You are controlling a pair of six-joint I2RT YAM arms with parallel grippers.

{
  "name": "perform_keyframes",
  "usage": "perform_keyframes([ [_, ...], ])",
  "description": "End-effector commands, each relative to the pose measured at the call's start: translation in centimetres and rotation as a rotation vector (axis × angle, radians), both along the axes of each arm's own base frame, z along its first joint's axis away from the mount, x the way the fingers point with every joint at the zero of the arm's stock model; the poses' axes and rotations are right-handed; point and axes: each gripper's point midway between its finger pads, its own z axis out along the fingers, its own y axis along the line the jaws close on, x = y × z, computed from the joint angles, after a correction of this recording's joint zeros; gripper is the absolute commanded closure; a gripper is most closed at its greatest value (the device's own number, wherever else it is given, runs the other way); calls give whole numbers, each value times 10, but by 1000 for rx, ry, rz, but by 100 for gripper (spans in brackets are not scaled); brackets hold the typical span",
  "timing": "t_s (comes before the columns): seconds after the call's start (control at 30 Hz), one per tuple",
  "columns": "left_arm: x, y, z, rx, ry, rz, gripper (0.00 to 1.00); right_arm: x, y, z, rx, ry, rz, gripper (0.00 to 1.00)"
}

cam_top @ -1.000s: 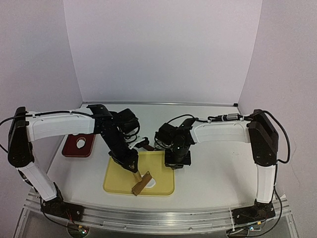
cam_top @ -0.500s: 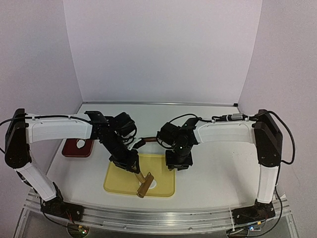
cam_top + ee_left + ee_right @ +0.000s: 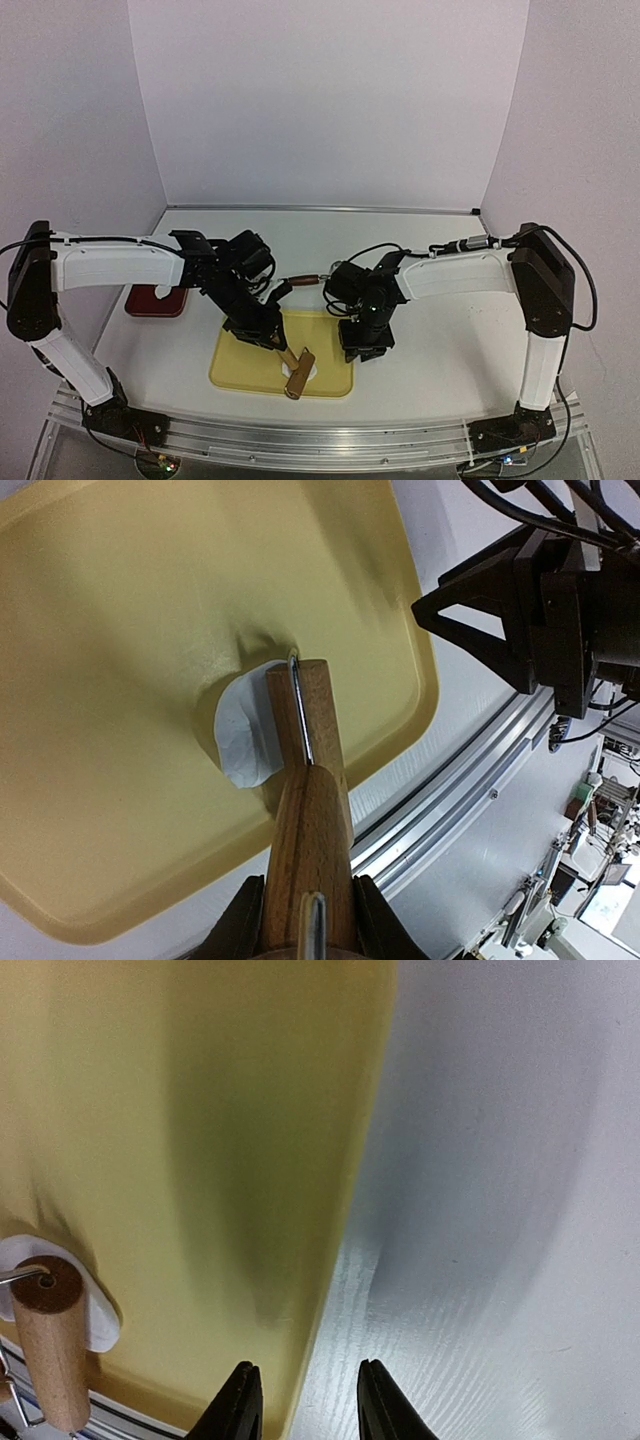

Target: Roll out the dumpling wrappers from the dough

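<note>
Dumpling wrapper (image 3: 240,742) under rolling pin (image 3: 310,810), clenched by left pincer (image 3: 310,920), now nearer; right pincer (image 3: 300,1400), parted, reached tray (image 3: 200,1110) edge.

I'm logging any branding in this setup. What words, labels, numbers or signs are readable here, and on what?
None can be read.
The yellow tray, the wooden rolling pin, the dumpling wrapper and the red dish bear no print.
The clutter beyond the table's edge in the left wrist view is too small and blurred to show any text.
</note>
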Motion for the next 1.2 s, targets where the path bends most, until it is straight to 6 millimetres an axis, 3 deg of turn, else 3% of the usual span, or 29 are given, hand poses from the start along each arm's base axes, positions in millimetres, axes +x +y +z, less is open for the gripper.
perform_keyframes([
  [0.0, 5, 56, -60, 299, -38, 84, 100, -1, 23, 6, 88, 2, 40, 67],
  [0.1, 4, 61, -61, 306, -43, 105, 100, 1, 25, -1, 71, 8, 21, 69],
  [0.27, 8, 67, -62, 328, -61, 163, 100, -2, -4, -20, -85, 20, -38, 85],
  [0.43, 9, 79, -64, 366, -77, 205, 100, 0, -17, -31, -169, 18, -51, 100],
  [0.7, 6, 115, -70, 503, -111, 252, 100, 7, -43, -23, -300, -42, -97, 100],
  [0.87, 1, 132, -72, 540, -128, 277, 100, 7, -46, -21, -312, -48, -100, 100],
  [1.17, -9, 145, -80, 558, -110, 290, 100, 6, -48, -20, -317, -45, -102, 100],
])
